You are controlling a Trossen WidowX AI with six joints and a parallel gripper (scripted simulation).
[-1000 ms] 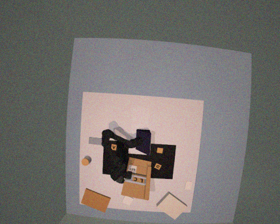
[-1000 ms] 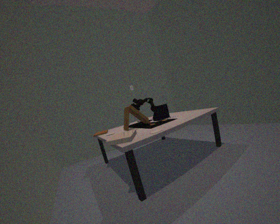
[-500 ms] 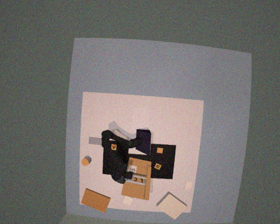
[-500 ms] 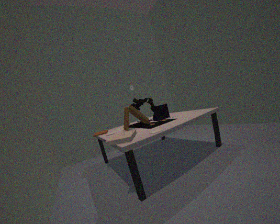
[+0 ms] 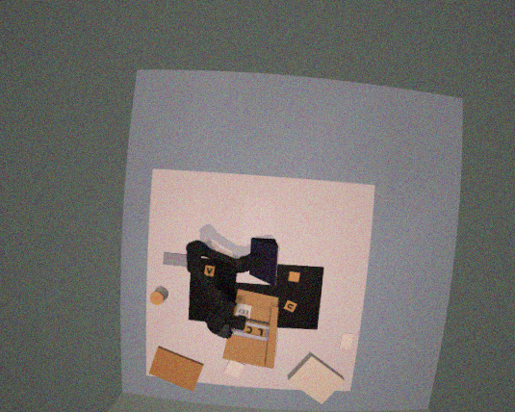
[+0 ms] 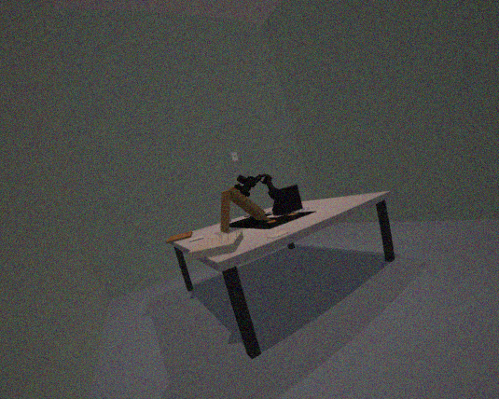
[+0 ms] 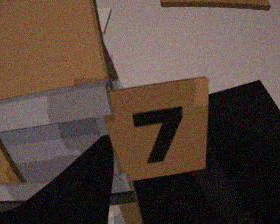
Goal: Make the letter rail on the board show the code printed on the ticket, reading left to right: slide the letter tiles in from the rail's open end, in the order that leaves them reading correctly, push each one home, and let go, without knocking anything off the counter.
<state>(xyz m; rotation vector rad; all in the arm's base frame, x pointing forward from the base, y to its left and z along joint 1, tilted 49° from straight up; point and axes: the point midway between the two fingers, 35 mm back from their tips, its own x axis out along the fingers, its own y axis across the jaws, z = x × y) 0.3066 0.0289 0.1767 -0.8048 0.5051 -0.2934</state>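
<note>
Pinching one square orange-brown tile (image 7: 158,130), the black parallel-jaw gripper (image 5: 239,322) (image 6: 241,188) (image 7: 159,133) has it at the end of the pale grey letter rail (image 5: 252,338) (image 7: 26,115). This tile is flat-faced w/ thin edges, and it stands upright but a bit tilted in the wrist view. Its left edge meets the rail end in this view; if it is already inside the channel, I cannot tell.

About writing: the held tile has one big black "7", bold and slanted. The rail is on the light brown wooden board (image 5: 249,353) (image 6: 246,205) (image 7: 41,45), and two marked tiles (image 5: 255,331) sit in it; their chars. are too blurred to read w/ certainty. The small white ticket (image 5: 244,310) on the same board has dark print, also not legible.

On the black mat (image 5: 300,315) (image 6: 282,219) lie three more orange tiles: one w/ a V-like mark (image 5: 209,270), one w/ a curved char. (image 5: 290,306), and one w/o readable mark (image 5: 294,276). No brand name can be read.
</note>
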